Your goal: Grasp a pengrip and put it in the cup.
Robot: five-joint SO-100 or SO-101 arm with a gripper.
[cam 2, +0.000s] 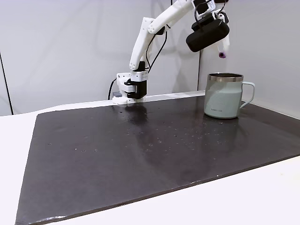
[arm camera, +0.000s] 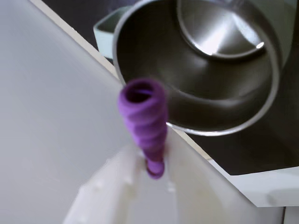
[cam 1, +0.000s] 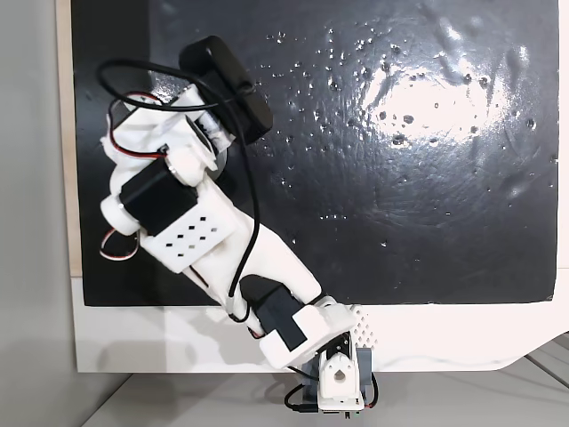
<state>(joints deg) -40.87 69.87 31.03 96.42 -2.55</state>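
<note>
Pale gripper fingers, blurred and closest to the wrist camera, are clamped on the pengrip, held high over the cup. Its long axis runs from 6 toward 12 o'clock, hollow end leading at the near rim. Risky, I'd say: released from here, it could clip that rim and bounce onto the dark mat.

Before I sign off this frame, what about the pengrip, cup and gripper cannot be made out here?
- Cup: hidden beneath the arm in a fixed view from above.
- Pengrip: only a tiny purple speck in a fixed view from the side.
- Gripper: its fingers are blurred in the wrist view, so the exact grip is unclear.
- Cup rim: cut off by the wrist view's top edge.
</note>
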